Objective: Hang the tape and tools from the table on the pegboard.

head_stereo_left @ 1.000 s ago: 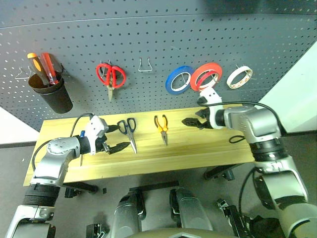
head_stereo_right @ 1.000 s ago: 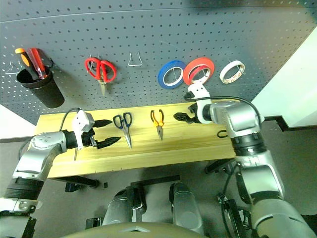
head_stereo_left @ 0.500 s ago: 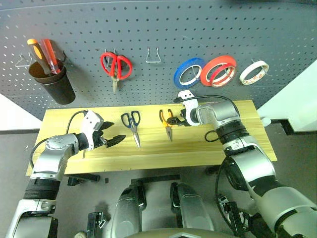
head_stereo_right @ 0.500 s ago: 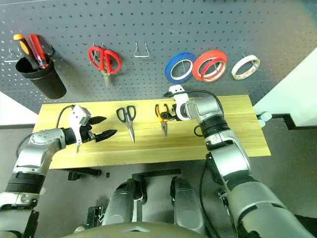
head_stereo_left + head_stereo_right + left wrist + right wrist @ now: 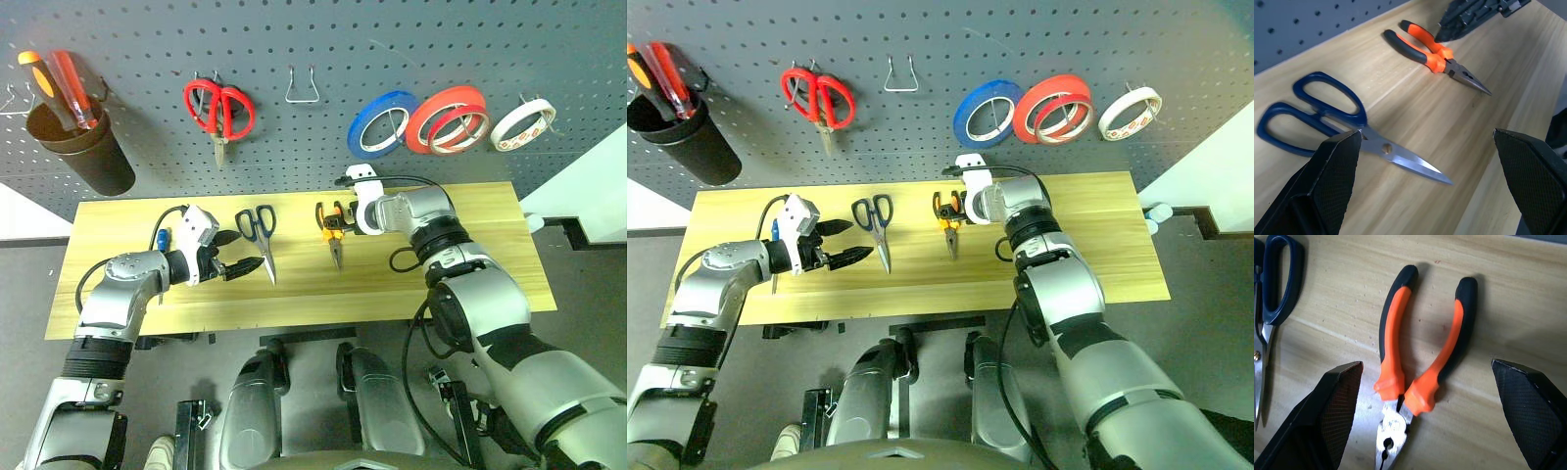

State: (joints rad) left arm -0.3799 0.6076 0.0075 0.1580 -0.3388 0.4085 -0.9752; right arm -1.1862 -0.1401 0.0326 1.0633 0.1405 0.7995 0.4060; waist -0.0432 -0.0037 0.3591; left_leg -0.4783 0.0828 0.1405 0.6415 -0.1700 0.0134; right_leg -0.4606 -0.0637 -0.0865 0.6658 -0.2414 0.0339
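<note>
Fingers of the right gripper (image 5: pixel 1430 416) stand spread wide and empty, one on each side of the pliers (image 5: pixel 1420 362). In the right wrist view the orange-and-black handles lie between the two fingers, with the metal nose pointing toward the camera; contact is not shown. Both eye views place this gripper at the handle end of the pliers, on the pegboard side.

Fingers of the left gripper (image 5: pixel 241 264) are likewise spread wide and hold nothing. They point toward the blue-handled scissors (image 5: pixel 259 231), which lie flat on the tabletop (image 5: pixel 470 284) just beyond the tips. In the left wrist view the scissors' pivot sits close beside one finger and the blade tip points into the gap between the fingers.

Scissors and pliers lie side by side, apart, both with handles toward the pegboard (image 5: pixel 294 39). A slim blue handle, probably the screwdriver (image 5: pixel 157 240), shows behind the left gripper's body.

The whitish tape roll (image 5: pixel 521 125) hangs on the pegboard, beside the red-orange roll (image 5: pixel 449 117) and the blue roll (image 5: pixel 382 122).
</note>
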